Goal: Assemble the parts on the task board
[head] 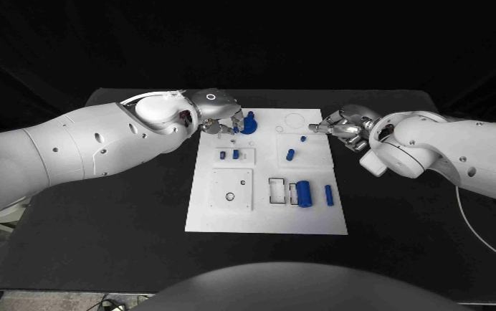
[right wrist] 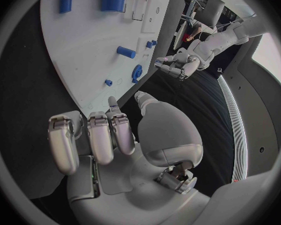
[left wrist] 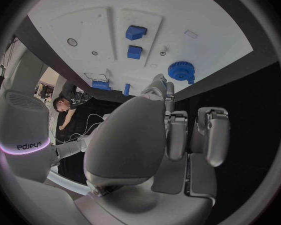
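The task board (head: 266, 214), a white plate, lies in the middle of the black desk (head: 124, 239), and we see it in the centre of the head view. Our left arm (head: 83, 146) enters from the left edge and bends toward the board's upper left corner, where the left hand (head: 222, 114) hangs over the far edge with its fingers pointing down. Just right of those fingers, near the top of the board, stands a blue gear (head: 249, 123); in the left wrist view the gear (left wrist: 180, 71) sits beyond the fingertips (left wrist: 167, 87), close to them but apart. The fingers there are loosely curled side by side and hold a small part.

Our right arm (head: 444, 150) comes in from the right edge, and the right hand (head: 346, 126) hovers at the board's upper right edge. In the right wrist view its fingers (right wrist: 90, 135) lie side by side, bent inward, with nothing between them and the thumb; the board edge is just beyond them.

Below the gear in the head view, two small blue blocks (head: 229, 155) sit in a raised panel on the board's left half. Right of centre lie a small blue peg (head: 303, 139) and a short blue pin (head: 290, 155). Lower right we see a blue cylinder (head: 304, 193) beside a rectangular cut-out, and a slim blue rod (head: 330, 195) just right of it. A small black ring (head: 229, 197) rests on the lower left panel.
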Available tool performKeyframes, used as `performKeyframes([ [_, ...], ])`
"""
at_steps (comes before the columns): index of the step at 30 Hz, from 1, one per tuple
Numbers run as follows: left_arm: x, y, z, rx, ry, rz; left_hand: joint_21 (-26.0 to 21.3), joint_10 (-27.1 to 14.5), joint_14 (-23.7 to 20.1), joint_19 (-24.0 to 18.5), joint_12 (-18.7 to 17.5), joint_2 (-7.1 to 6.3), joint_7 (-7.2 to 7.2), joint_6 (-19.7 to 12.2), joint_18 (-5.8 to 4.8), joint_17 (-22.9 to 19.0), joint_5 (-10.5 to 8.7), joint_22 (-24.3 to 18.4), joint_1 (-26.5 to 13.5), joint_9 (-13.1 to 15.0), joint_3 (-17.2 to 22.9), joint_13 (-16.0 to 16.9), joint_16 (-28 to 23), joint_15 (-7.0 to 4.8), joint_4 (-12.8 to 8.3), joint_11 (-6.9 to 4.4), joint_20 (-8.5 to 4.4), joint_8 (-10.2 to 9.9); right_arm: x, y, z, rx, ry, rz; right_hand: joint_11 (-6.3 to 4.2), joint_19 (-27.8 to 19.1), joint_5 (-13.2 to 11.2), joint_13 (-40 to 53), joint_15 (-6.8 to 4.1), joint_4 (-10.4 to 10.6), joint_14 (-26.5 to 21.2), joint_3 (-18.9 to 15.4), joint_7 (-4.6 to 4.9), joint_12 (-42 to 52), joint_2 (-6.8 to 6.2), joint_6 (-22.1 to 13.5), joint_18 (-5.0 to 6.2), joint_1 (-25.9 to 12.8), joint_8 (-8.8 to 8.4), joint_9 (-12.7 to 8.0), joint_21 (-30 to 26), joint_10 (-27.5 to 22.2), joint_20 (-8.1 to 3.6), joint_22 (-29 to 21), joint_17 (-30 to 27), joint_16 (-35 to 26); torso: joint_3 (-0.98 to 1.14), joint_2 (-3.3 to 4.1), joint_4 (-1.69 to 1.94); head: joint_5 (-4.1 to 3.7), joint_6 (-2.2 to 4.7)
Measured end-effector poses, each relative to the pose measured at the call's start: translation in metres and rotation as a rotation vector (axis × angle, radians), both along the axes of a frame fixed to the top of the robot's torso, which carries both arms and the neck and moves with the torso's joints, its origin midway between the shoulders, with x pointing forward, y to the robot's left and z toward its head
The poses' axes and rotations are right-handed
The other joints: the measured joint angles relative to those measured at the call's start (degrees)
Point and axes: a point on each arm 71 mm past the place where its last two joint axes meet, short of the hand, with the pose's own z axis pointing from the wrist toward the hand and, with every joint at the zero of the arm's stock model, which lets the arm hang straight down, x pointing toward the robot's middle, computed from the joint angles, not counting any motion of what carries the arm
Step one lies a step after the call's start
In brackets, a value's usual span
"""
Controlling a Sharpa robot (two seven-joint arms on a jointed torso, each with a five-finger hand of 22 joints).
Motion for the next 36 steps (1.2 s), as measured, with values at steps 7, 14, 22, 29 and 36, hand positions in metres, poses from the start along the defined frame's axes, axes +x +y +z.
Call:
performKeyframes([
  [7, 0.000, 0.000, -0.002, 0.012, 0.017, 0.004, 0.00, -0.02, 0.00, 0.00, -0.33, 0.00, 0.00, 0.00, 0.00, 0.00, -0.01, 0.00, 0.00, -0.04, 0.16, 0.03, 0.00, 0.00, -0.17, 0.01, 0.00, -0.11, 0.000, 0.000, 0.000, 0.001, 0.000, 0.001, 0.00, 0.00, 0.00, 0.00, 0.00, 0.00, 0.00, 0.00, 0.00, 0.00, 0.00, 0.00, 0.00, 0.00, 0.00, 0.00, 0.00, 0.00, 0.00, 0.00, 0.00, 0.00, 0.00, 0.03, -0.03, -0.01, 0.00],
  [14, 0.004, 0.001, -0.006, 0.034, 0.034, 0.015, 0.00, -0.02, 0.00, 0.00, -0.33, -0.01, 0.00, -0.01, 0.00, 0.00, -0.02, 0.00, -0.01, -0.12, 0.16, 0.02, 0.00, 0.00, -0.17, 0.02, 0.00, -0.22, 0.000, 0.000, 0.000, 0.001, 0.001, 0.001, 0.00, 0.00, 0.00, 0.00, 0.00, 0.00, 0.00, 0.00, 0.00, 0.00, 0.00, 0.00, 0.00, 0.00, 0.00, -0.01, 0.00, 0.00, 0.00, 0.00, -0.01, 0.00, -0.01, 0.03, 0.01, 0.02, 0.00],
  [22, 0.004, 0.002, -0.010, 0.057, 0.049, 0.018, 0.00, -0.03, 0.00, 0.00, -0.34, -0.01, -0.01, -0.01, 0.00, 0.00, -0.13, 0.00, -0.01, -0.16, 0.32, 0.01, 0.00, 0.00, -0.01, 0.02, 0.00, -0.31, 0.000, 0.000, 0.000, 0.001, 0.001, 0.001, 0.00, 0.00, 0.00, -0.01, 0.00, 0.00, 0.00, 0.00, 0.00, 0.00, 0.00, 0.00, 0.00, 0.00, 0.00, -0.01, 0.00, 0.00, 0.00, -0.01, -0.01, 0.00, -0.01, 0.01, 0.01, 0.05, 0.00],
  [29, 0.005, 0.002, -0.015, 0.073, 0.061, 0.021, 0.00, -0.03, 0.00, 0.00, -0.34, -0.03, -0.02, -0.02, -0.01, 0.00, -0.17, 0.00, -0.03, -0.14, 0.48, -0.02, 0.00, 0.00, -0.16, 0.03, 0.00, -0.35, 0.000, 0.000, 0.000, 0.001, 0.001, 0.001, 0.00, 0.00, 0.00, -0.01, 0.00, 0.00, 0.00, 0.00, 0.00, 0.00, 0.00, 0.00, 0.00, 0.00, 0.00, -0.02, 0.00, 0.00, 0.00, 0.00, -0.01, 0.00, 0.00, -0.01, 0.02, 0.08, 0.00],
  [36, 0.005, 0.001, -0.018, 0.081, 0.064, 0.022, 0.00, -0.04, 0.00, 0.00, -0.35, -0.18, -0.10, -0.10, 0.00, 0.00, -0.17, 0.00, -0.18, -0.13, 0.47, -0.04, 0.00, 0.00, -0.16, 0.03, 0.00, -0.43, 0.000, 0.000, 0.000, 0.001, 0.001, 0.001, 0.00, 0.00, 0.00, -0.01, 0.00, 0.00, 0.00, 0.00, 0.00, 0.00, 0.00, 0.00, 0.00, 0.00, 0.00, -0.02, 0.00, 0.00, 0.00, 0.04, -0.01, 0.00, 0.00, -0.03, -0.01, 0.04, 0.00],
])
